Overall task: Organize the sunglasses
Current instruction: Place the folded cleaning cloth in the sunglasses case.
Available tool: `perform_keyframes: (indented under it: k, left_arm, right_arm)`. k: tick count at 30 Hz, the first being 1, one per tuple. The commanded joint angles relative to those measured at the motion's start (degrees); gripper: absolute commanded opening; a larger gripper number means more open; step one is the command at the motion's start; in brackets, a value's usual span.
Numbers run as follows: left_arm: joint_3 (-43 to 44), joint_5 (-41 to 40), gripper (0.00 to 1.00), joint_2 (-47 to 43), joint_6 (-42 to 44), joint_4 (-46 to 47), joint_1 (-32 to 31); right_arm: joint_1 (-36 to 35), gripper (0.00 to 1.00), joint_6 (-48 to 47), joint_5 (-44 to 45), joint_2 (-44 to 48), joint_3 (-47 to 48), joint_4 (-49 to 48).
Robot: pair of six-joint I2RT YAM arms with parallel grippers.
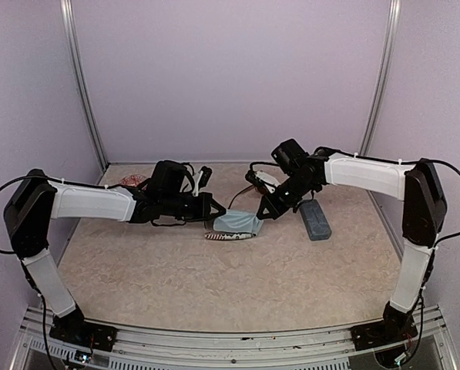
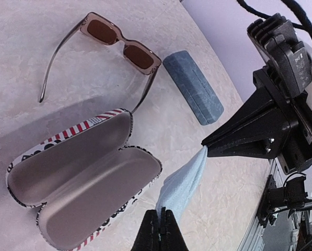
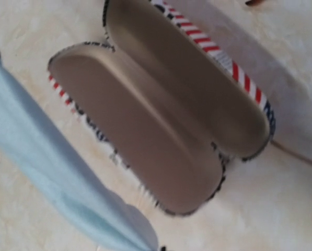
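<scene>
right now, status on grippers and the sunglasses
Left gripper and right gripper both shut on the blue cloth. Brown sunglasses unfolded on table, outside the open striped case. Case empty; cloth hangs beside it.

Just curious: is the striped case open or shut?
Open: the striped case lies spread wide, both grey-lined halves showing, nothing inside.

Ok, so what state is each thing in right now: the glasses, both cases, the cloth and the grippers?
brown sunglasses: unfolded, temples spread, outside any case.
striped case: open, empty.
blue-grey case: closed.
light blue cloth: pinched at both ends, spanning the two grippers.
left gripper: shut on the cloth.
right gripper: shut on the cloth.
</scene>
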State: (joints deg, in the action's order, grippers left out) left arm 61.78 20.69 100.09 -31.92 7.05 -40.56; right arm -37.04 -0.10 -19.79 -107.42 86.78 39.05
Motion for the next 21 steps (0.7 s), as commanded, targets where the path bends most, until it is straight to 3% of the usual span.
perform_keyframes:
  k: [1,21]
  left_arm:
    - [0.2,0.2,0.0,2.2,-0.7,2.5,1.7]
    - [1.4,0.4,0.0,9.9,-1.7,6.0,4.1]
  right_arm:
    - [0.9,0.0,-1.5,-0.2,-3.6,4.4,2.2]
    - [2.1,0.0,-2.3,1.5,-12.4,10.2,2.1]
